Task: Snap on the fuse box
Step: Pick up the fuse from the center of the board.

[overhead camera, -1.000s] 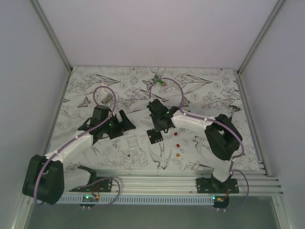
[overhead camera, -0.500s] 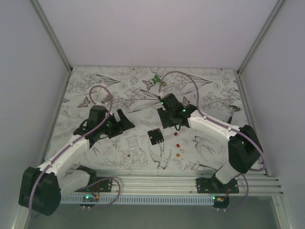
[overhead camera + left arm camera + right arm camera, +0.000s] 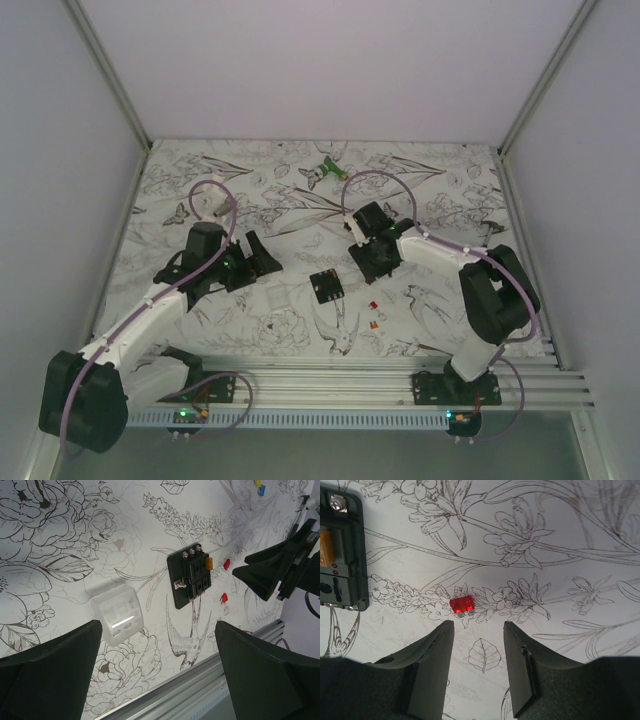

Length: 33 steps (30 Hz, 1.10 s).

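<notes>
Out on the bench, near its middle, the fuse box lies flat. Nothing's held: left tool gapes wide, right tool hangs open over a red fuse. Box looks light, stiff, slick, so I'd pinch its outer edges.

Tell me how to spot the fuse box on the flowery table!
Look at the middle of the flower-printed table. The fuse box is the flat black square lying there. It is far bigger than the tiny red fuse beside it and has silver screws along one edge.
</notes>
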Tool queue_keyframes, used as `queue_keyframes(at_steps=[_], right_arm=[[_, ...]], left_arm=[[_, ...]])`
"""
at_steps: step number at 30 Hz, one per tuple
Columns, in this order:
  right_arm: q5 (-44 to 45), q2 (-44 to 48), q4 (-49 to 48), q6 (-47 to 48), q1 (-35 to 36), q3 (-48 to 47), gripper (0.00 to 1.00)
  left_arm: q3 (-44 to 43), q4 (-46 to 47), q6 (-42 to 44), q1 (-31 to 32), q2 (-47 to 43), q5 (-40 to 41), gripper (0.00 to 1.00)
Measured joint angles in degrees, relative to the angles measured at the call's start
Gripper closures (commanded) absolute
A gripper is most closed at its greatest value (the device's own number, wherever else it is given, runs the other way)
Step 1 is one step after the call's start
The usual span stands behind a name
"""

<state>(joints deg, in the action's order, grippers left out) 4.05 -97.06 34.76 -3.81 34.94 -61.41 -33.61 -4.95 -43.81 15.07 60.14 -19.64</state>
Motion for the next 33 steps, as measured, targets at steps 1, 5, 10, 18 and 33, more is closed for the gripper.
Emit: queue_keyframes(at_steps=[1, 5, 10, 18, 33], right_arm=[[-0.44, -0.42, 0.00, 0.68, -0.15, 0.00, 0.50], [-2.10, -2.19, -0.02, 3.21, -0.22, -0.13, 0.52], [-2.75, -4.20, -0.02, 5.16, -0.15, -1.25, 0.54], [-2.67, -6.05, -0.02, 6.54, 0.81, -2.73, 0.57], [-2.54, -6.82, 0.02, 7.32, 1.27, -3.54, 0.57]], left_arm=[[0.00, -0.04, 0.02, 0.00, 0.00, 0.00, 0.00], [0.00, -0.17, 0.22, 0.00, 0.02, 0.00, 0.00], [-0.24, -0.33, 0.42, 0.11, 0.13, 0.00, 0.00], [-0.26, -0.72, 0.42, 0.28, 0.26, 0.02, 0.00], [-0.31, -0.72, 0.42, 0.33, 0.35, 0.00, 0.00]])
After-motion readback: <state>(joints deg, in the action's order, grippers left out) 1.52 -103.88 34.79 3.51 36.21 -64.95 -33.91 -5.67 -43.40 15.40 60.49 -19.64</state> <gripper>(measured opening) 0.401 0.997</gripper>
